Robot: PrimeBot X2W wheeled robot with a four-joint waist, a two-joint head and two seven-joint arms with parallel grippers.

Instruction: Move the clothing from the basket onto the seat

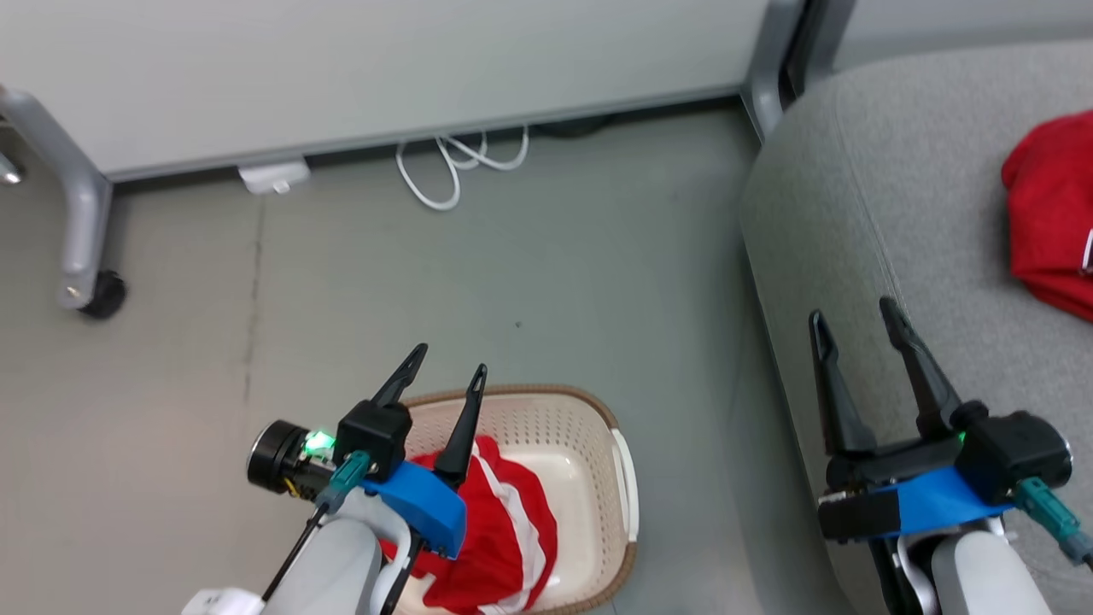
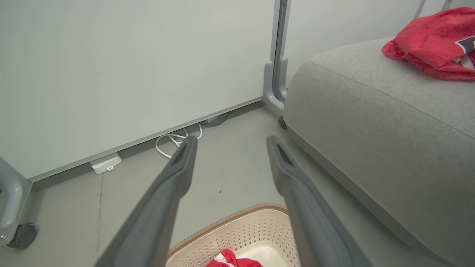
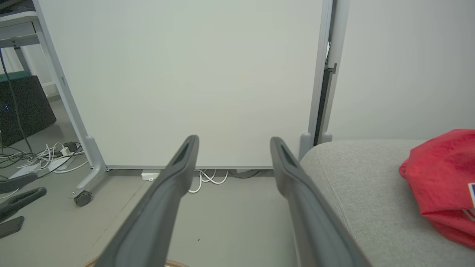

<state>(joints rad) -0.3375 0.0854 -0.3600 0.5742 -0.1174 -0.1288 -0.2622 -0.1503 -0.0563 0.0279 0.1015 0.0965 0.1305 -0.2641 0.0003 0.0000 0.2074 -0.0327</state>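
Jaws of the left gripper (image 1: 452, 357) and the right gripper (image 1: 852, 307) are both wide open and empty; red clothing (image 1: 504, 521) lies in the basket (image 1: 546, 397), another red garment (image 1: 1055, 213) on the seat (image 1: 854, 196).

The left hand (image 1: 452, 357) and its blue wrist (image 1: 418, 504) block part of the red white-striped jersey (image 1: 512, 521) in the cream perforated plastic basket (image 1: 546, 391), whose near end runs off-frame, and the other red jersey (image 1: 1055, 205) on the grey fabric seat (image 1: 871, 188) is cropped too.
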